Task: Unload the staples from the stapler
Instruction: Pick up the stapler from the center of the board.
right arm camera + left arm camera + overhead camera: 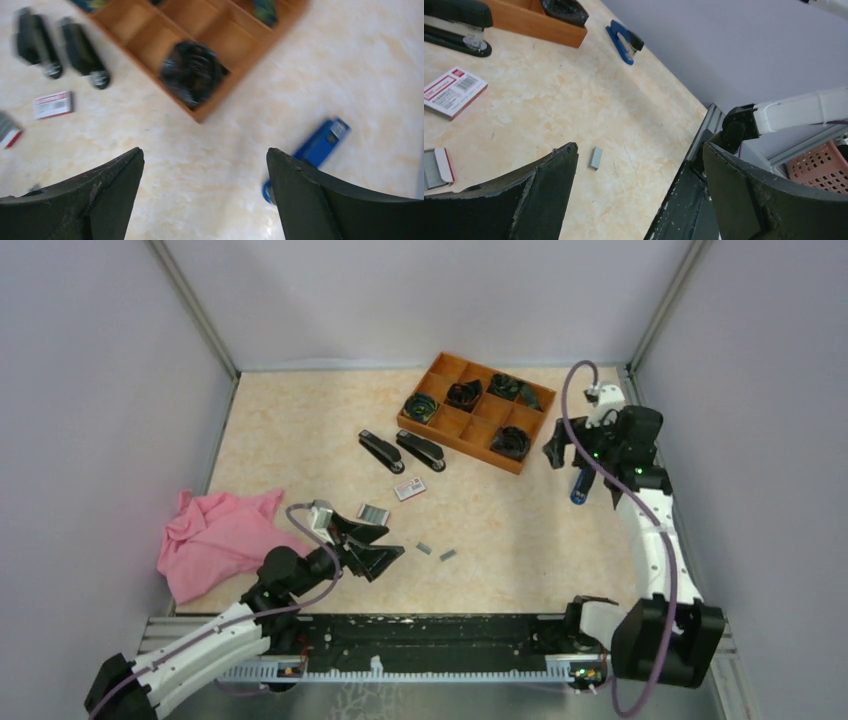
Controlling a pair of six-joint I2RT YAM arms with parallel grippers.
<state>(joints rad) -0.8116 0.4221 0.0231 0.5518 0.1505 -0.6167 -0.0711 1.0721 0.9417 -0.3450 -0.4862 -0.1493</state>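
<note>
The right gripper [205, 155] is spread wide and empty, the blue stapler [320, 142] lying beside one finger. The left gripper [636, 150] is spread too, with loose staples [595, 157] near it. Some staples seem out; black staplers [421, 450] may remain.

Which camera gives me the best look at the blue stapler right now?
Left wrist: the blue stapler lies whole, sharp and unobstructed. Right wrist shows the stapler blurred, its lower end behind a finger. Top external shows it small, partly hidden by the right arm.
</note>
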